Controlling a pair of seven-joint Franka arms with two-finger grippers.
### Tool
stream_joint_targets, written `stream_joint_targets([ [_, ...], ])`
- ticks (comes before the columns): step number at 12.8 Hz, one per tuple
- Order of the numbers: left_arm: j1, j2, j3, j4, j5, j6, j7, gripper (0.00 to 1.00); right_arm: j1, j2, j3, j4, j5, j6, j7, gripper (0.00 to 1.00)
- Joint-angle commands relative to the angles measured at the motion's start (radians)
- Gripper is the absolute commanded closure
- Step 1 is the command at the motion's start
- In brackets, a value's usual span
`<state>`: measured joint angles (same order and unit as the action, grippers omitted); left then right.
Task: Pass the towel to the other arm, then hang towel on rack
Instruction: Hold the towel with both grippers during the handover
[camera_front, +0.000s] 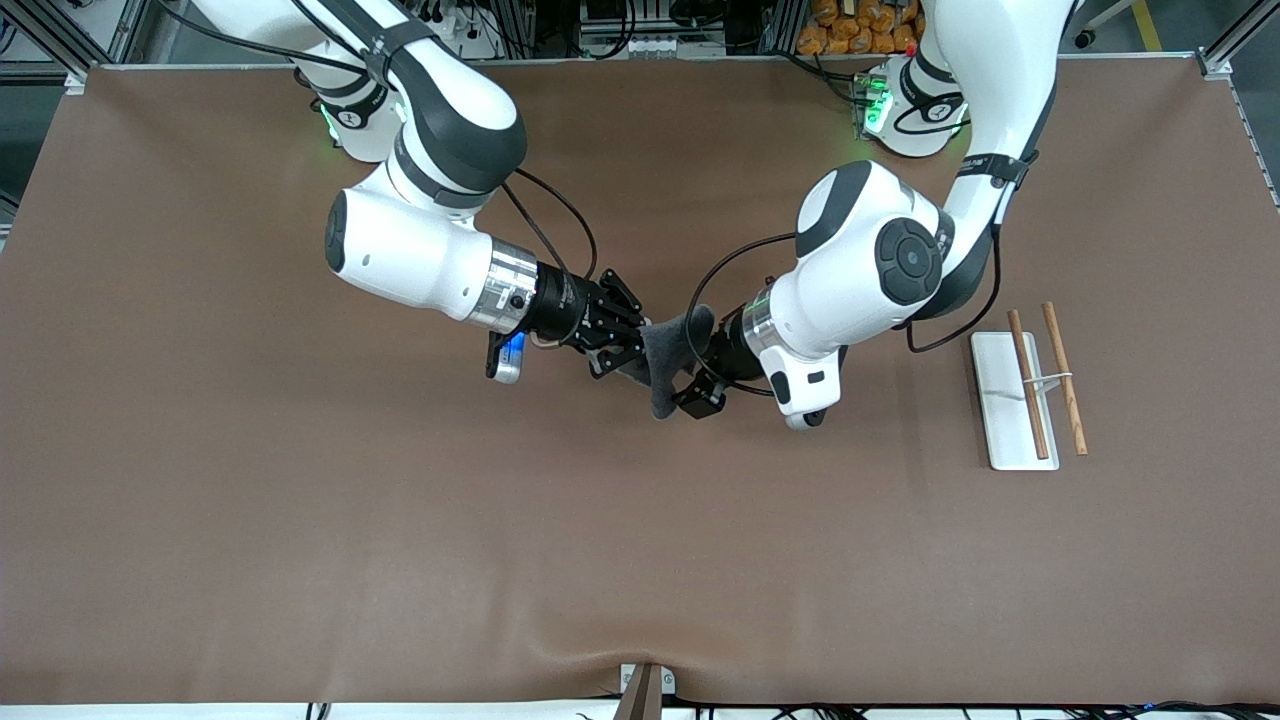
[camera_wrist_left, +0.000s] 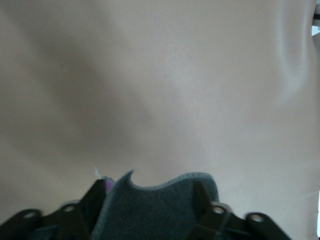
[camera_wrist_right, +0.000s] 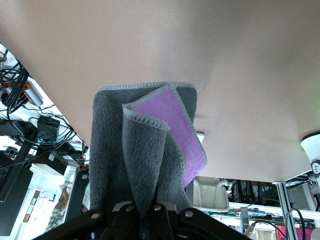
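Observation:
The towel (camera_front: 668, 352), dark grey with a pale stitched edge, hangs in the air over the middle of the table between the two grippers. My right gripper (camera_front: 636, 345), on the arm with the blue wrist light, is shut on one end of it; in the right wrist view the towel (camera_wrist_right: 145, 140) rises folded from the gripper (camera_wrist_right: 145, 209) and shows a purple inner face. My left gripper (camera_front: 694, 364) reaches in from the rack's end, and its fingers (camera_wrist_left: 95, 199) stand apart on either side of the towel (camera_wrist_left: 160, 207). The rack (camera_front: 1000, 410) lies at the left arm's end of the table.
The brown table cover (camera_front: 400, 520) is bare around the arms. The rack's two wooden rods (camera_front: 1030, 385) lie along its white base plate, joined by a thin wire. A small bracket (camera_front: 645, 685) sits at the table edge nearest the front camera.

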<state>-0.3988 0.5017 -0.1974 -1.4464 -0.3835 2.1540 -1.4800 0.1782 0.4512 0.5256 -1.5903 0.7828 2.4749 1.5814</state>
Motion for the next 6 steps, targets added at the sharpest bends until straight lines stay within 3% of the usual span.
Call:
stream_joint_targets([
  [1, -0.005, 0.011, 0.003, 0.023, -0.02, 0.004, -0.016, 0.37, 0.012, 0.012, -0.009, 0.027, -0.013, -0.01, 0.017, 1.0],
  [3, -0.005, 0.009, 0.001, 0.023, -0.022, 0.007, -0.016, 0.43, 0.012, 0.012, -0.009, 0.027, -0.013, -0.01, 0.017, 1.0],
  [6, -0.005, 0.009, 0.001, 0.041, -0.058, 0.007, -0.014, 0.67, 0.009, 0.012, -0.01, 0.026, -0.014, -0.011, 0.017, 1.0],
])
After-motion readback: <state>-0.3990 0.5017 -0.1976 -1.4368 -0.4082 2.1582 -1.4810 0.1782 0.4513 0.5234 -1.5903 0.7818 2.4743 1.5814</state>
